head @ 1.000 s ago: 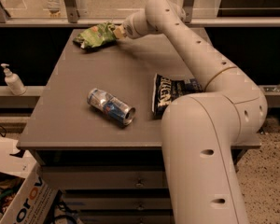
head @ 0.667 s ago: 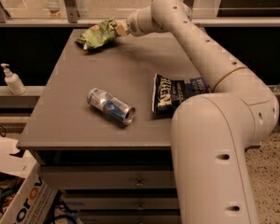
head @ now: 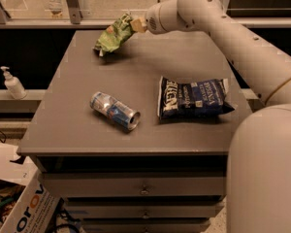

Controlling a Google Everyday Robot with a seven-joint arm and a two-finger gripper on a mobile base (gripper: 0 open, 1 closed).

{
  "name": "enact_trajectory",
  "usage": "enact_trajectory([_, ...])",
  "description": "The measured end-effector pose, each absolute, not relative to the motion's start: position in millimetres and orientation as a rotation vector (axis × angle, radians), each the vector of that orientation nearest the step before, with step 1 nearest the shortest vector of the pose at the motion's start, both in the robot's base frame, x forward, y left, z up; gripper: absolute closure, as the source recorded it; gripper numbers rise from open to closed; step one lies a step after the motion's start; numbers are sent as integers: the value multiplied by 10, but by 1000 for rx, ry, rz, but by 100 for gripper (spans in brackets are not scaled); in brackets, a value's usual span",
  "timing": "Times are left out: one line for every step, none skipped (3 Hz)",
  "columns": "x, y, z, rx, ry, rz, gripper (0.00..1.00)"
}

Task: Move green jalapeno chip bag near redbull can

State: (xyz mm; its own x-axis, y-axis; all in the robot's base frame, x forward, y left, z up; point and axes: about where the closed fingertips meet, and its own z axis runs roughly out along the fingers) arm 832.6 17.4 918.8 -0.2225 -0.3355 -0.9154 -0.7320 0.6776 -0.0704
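The green jalapeno chip bag hangs tilted in the air above the far left part of the grey table, its shadow on the tabletop below it. My gripper is shut on the bag's upper right corner, at the end of the white arm that reaches in from the right. The redbull can lies on its side in the front left middle of the table, open end toward the front right. The bag is well behind the can, apart from it.
A dark-blue chip bag lies flat to the right of the can. A soap dispenser stands on a ledge at the left. A cardboard box sits on the floor at the lower left. Drawers run under the tabletop.
The green bag has been lifted off the tabletop and now hangs from my gripper. The can and the blue bag lie where they did.
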Motion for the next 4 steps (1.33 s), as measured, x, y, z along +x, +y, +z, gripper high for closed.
enact_trajectory([7860, 14, 9327, -827, 1840, 459, 100])
enact_trajectory([7380, -56, 9335, -829, 1861, 486, 100])
enact_trajectory([6949, -2, 9264, -861, 1877, 543, 100])
enact_trajectory([6565, 152, 9208, -910, 1878, 603, 100])
